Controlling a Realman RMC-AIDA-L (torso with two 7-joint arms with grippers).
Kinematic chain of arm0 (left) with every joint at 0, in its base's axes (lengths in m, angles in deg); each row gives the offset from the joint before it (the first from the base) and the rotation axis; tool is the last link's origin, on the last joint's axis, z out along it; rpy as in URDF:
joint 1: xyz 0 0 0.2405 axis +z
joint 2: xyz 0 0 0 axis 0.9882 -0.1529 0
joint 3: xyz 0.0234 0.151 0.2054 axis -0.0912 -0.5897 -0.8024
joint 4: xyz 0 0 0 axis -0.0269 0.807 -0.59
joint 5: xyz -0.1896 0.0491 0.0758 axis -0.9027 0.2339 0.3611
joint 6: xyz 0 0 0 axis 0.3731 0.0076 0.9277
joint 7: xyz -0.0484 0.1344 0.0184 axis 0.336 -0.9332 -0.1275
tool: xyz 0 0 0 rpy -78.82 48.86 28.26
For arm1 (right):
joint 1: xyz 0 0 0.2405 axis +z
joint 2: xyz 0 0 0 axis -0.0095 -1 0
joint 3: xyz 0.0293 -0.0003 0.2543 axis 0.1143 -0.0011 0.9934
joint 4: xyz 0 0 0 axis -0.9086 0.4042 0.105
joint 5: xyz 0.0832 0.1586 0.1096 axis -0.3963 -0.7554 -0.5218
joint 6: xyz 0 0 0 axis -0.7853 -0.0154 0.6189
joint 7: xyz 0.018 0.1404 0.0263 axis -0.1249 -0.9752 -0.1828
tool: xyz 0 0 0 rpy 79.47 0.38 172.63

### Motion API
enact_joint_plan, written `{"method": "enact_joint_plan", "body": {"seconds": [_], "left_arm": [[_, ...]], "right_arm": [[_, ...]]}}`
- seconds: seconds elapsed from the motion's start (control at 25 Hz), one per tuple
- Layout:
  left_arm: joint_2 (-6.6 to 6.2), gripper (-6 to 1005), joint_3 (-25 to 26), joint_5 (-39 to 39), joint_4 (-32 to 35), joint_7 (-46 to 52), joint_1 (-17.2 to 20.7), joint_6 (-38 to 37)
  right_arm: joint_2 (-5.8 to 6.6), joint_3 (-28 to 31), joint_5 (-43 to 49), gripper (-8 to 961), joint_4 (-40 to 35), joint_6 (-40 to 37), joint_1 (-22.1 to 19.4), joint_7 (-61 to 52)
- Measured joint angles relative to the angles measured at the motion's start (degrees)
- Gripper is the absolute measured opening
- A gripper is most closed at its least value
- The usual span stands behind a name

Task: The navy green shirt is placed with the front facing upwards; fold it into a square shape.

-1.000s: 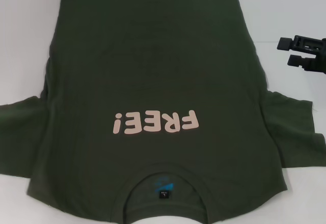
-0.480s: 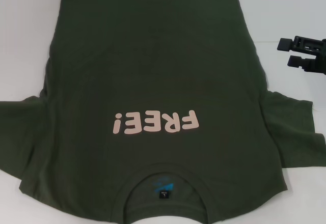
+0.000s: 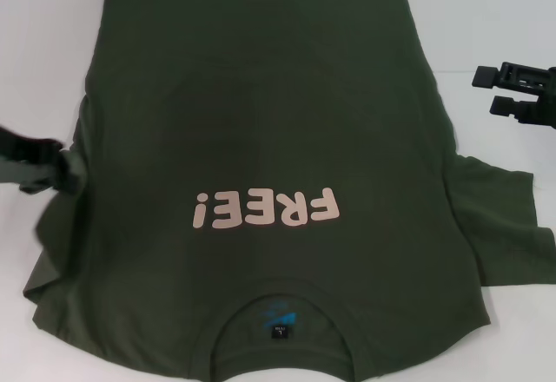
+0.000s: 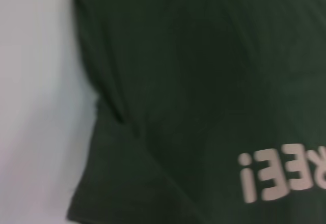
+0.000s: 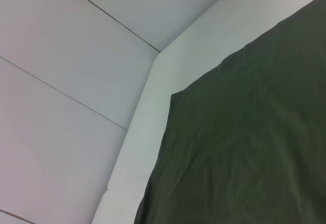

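Left claw [image 3: 39,163] at the far left edge of the head view, blurred, at the shirt's left sleeve; sleeve cloth looks bunched up right at it. Probably gripping the sleeve, its fingers are together. Left wrist view shows only dark cloth, part of the lettering and white counter.

Navy green shirt [image 3: 261,139] lies flat, front up, on the white counter [image 3: 43,35]. Collar nearest the robot, hem far, so the long axis runs straight away from the robot. Pink "FREE!" lettering [image 3: 263,210] reads upside down from the head view. Blue-printed neck label [image 3: 280,319] sits inside the collar.

Key relation: shirt body lies to the right of the left claw, so the sleeve likely folds inward, across the long axis. Left arm is clearly nearer.

Right sleeve [image 3: 504,226] is spread flat, not yet folded. Right claw [image 3: 493,89] hovers beside the shirt, fingers apart, holding nothing, well apart from that sleeve.
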Motion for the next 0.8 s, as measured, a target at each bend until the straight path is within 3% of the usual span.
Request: {"method": "enact_joint_plan", "body": {"seconds": [0.32,0.6,0.8], "left_arm": [[-0.43,16,-2.18,0.22,-9.62,2.86,-5.6,6.57],[-0.43,29,-3.84,0.15,-14.11,4.1,-6.98,13.26],[0.47,39,-5.08,-0.13,-14.76,2.03,-6.98,15.85]], "right_arm": [[-0.16,-0.1,0.0,924,0.04,0.04,0.18,0.14],[-0.18,-0.19,0.05,924,0.55,0.07,0.13,-0.02],[-0.14,-0.19,0.21,924,0.64,0.11,0.1,-0.03]]}}
